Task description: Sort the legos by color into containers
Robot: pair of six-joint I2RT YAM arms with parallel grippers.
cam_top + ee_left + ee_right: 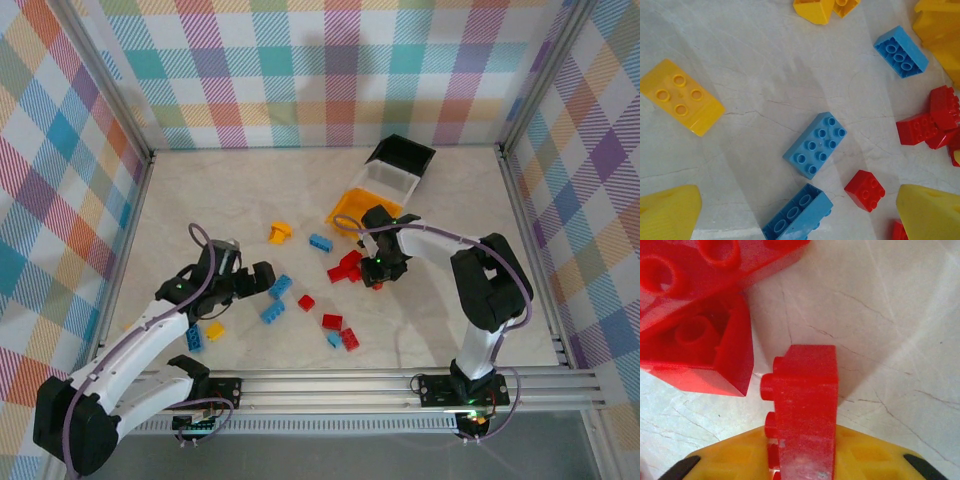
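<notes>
The right fingers (867,460), yellow-padded, are pressed onto the flat sides of a small red brick (805,400). It stands on edge with its studs pointing sideways. Whether it has left the table (900,315) I cannot tell. Just beside it, not touching, lie two larger red bricks (695,330).

From above, this grip sits at the right edge of the red cluster (347,266), near the yellow-orange bin (352,210). That bin is the nearest of the three joined containers, with the white bin (392,182) and the black bin (403,155) behind it.

The left fingers (670,215) are spread wide and hold nothing. They hang over two blue bricks, one lying studs-up (816,144) and one with its hollow underside up (797,215) between the tips. A yellow brick (682,97) lies well off to the side.

The step in hand looks like picking up one red piece. Next comes a straight lift clear of the neighbouring reds, then a short carry to a bin. The yellow-orange bin probably suits the yellow pieces, but which of the other two takes red is not evident. The narrow hold on a brick standing on edge could let it twist, so a slow lift seems wise. The left arm seems placed to come down on a blue brick.

No brand, label or writing is legible on the bricks, the bins or the arms.
</notes>
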